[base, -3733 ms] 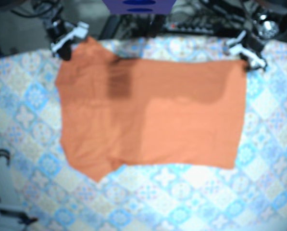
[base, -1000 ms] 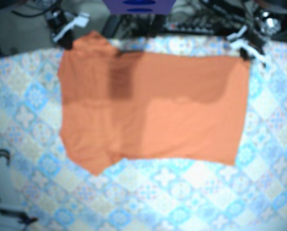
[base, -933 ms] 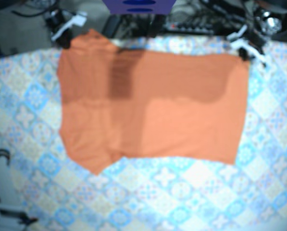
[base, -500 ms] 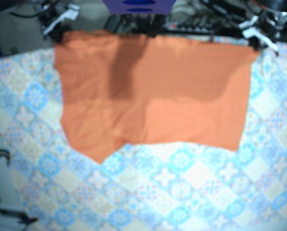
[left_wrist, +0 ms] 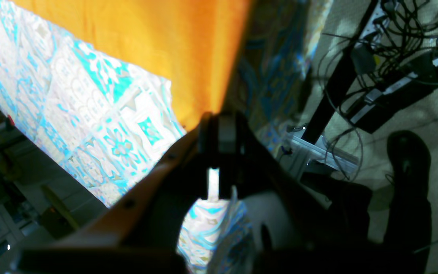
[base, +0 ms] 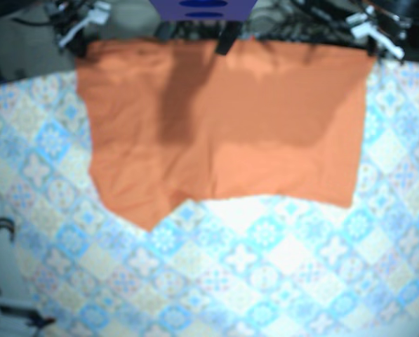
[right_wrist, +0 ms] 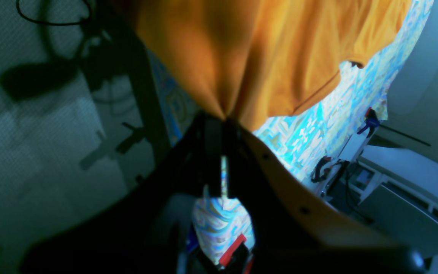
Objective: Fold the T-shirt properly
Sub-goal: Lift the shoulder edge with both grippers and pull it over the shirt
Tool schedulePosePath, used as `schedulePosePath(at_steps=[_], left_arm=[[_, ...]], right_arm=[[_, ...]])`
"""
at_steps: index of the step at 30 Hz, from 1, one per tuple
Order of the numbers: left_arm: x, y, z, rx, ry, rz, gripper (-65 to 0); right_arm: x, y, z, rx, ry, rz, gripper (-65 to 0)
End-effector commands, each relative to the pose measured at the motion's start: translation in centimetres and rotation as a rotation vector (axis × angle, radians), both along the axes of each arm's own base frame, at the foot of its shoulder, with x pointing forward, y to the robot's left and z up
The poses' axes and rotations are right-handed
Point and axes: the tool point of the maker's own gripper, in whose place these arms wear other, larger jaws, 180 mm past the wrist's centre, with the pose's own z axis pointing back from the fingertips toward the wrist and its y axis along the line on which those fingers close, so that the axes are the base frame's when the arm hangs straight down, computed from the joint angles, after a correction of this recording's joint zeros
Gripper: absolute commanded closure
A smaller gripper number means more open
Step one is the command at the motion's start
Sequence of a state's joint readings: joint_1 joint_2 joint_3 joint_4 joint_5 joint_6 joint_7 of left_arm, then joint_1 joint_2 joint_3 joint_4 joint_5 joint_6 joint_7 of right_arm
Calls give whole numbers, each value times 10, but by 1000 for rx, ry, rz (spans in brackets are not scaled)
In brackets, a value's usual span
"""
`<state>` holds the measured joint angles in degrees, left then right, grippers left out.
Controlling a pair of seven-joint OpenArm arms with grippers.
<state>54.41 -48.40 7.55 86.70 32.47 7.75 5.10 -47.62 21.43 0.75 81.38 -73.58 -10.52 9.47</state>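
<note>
T-shirt (base: 223, 126) far edge pulled farther back | left hand (left_wrist: 219, 118) clamped on its corner | right hand (right_wrist: 219, 118) clamped likewise

The right end effector (right_wrist: 221, 121) clamps bunched orange T-shirt (right_wrist: 264, 57) fabric, patterned tablecloth (right_wrist: 314, 129) behind.

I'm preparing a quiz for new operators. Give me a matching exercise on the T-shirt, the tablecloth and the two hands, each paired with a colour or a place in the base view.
Things:
1. T-shirt
2. tablecloth
3. left hand
4. right hand

Colour or place:
A. top left of the base view
B. blue-and-white tile pattern
C. plain orange
D. top right of the base view

Pairs: 1-C, 2-B, 3-D, 4-A
</note>
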Motion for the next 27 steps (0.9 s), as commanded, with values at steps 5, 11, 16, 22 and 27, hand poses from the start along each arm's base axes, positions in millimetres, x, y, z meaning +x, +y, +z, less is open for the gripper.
schedulePosePath(at_steps=[5, 11, 16, 22, 27], left_arm=[[4, 3, 4, 11, -24, 18, 0], [22, 3, 7, 8, -65, 20, 0], [45, -3, 15, -4, -122, 17, 0], [67, -3, 21, -4, -175, 18, 0], [93, -2, 29, -1, -236, 23, 0]], right_arm=[[4, -7, 6, -19, -24, 3, 0], [21, 1, 19, -8, -76, 22, 0], [46, 6, 36, -9, -144, 53, 0], [68, 2, 43, -22, -167, 63, 0], [87, -1, 48, -30, -204, 69, 0]])
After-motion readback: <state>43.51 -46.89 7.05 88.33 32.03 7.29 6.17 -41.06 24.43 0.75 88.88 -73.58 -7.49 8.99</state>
